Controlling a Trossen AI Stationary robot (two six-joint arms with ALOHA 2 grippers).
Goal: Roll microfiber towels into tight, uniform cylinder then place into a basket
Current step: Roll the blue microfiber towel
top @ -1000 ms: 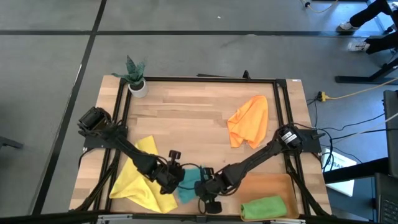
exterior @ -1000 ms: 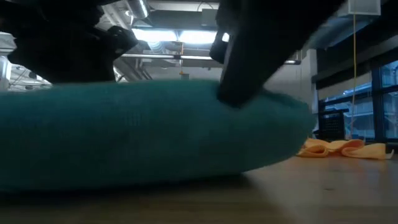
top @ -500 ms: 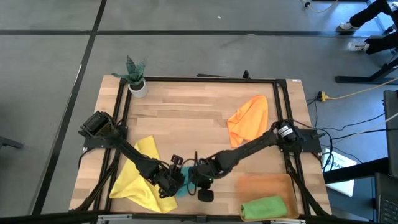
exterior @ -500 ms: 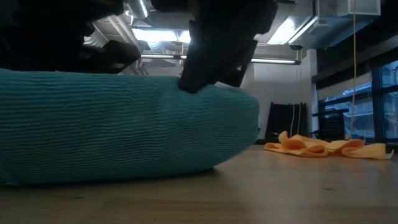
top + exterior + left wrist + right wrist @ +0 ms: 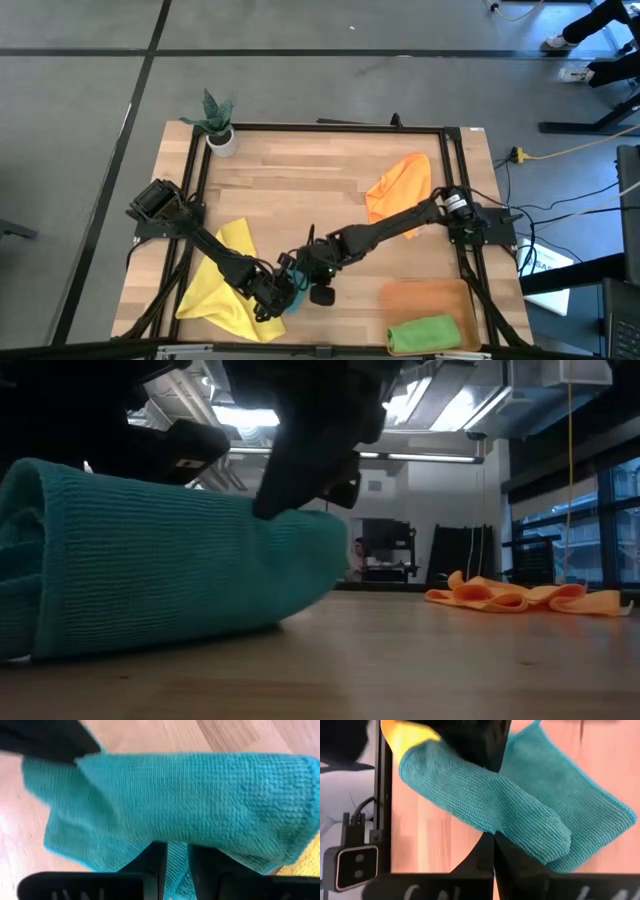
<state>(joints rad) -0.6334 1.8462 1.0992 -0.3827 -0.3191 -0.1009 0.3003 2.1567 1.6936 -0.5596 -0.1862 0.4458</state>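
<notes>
You're looking at a wooden table [image 5: 300, 180]. Left of the basket [image 5: 425, 297], the yellow towel [image 5: 225, 285] lies flat. Your left gripper [image 5: 283, 297] pinches the half-rolled teal towel [image 5: 170, 575]; your right gripper [image 5: 303, 268], fingers fully together, presses on it. A green roll [image 5: 425, 333] sits in the basket.

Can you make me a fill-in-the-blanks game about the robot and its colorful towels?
1. Both claws, the left claw and the right claw, are working on the ____ towel.
2. The towel already lying in the basket is ____.
3. The orange towel lies on the ____, not in the basket.
4. The little plant pot stands at a ____ of the table.

Missing words: teal; green; table; corner
</notes>
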